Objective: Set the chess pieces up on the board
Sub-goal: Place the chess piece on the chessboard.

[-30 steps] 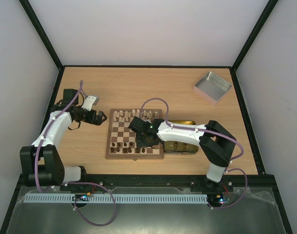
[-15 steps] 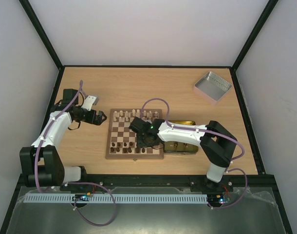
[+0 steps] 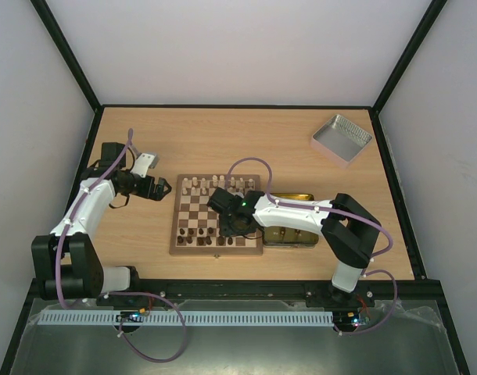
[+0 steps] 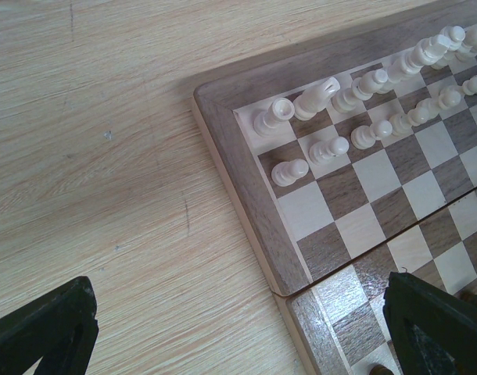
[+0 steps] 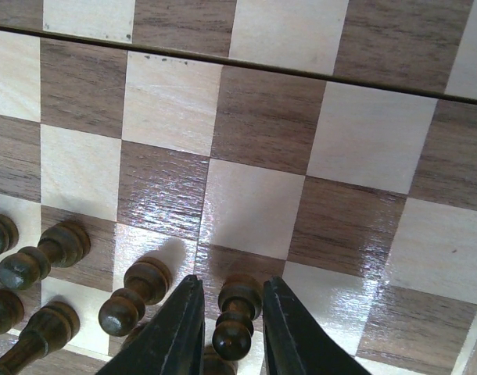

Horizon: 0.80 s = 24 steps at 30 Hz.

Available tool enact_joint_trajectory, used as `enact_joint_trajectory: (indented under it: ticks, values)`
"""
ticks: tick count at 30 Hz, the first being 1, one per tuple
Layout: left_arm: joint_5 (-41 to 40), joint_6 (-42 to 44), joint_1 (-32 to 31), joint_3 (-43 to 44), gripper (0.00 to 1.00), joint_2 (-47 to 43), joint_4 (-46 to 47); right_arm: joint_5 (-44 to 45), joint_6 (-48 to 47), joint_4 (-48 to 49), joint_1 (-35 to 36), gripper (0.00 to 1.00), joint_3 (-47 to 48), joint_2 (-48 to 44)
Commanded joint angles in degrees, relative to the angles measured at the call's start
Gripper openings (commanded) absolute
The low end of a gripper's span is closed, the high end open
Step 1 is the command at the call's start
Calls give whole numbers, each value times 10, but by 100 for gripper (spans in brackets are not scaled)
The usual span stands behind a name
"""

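Right claw [image 5: 233,283] has loosened around a dark turned pawn [image 5: 234,328], seemingly upright.

Light wood-grain table [image 3: 223,133], plain white walls [image 3: 238,47] on three sides, black frame struts [image 3: 66,55] at corners, even diffuse light.

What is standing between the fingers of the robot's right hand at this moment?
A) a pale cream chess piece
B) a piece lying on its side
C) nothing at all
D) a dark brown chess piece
D: the right wrist view shows a dark brown pawn standing upright on the board, between the two fingers of the right hand.
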Motion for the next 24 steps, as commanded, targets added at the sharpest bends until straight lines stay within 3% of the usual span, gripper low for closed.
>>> enact_joint_trajectory:
  ticks: [1,19,24]
  values:
    - [10,1,-1,-7,99,-11,-3,16,5,-6,6,21,7,-7]
    - [10,1,-1,-7,99,-10,-4,82,6,-47,1,28,40,-34]
    - [10,1,-1,-7,99,-9,-3,111,2,-67,-37,28,19,-72]
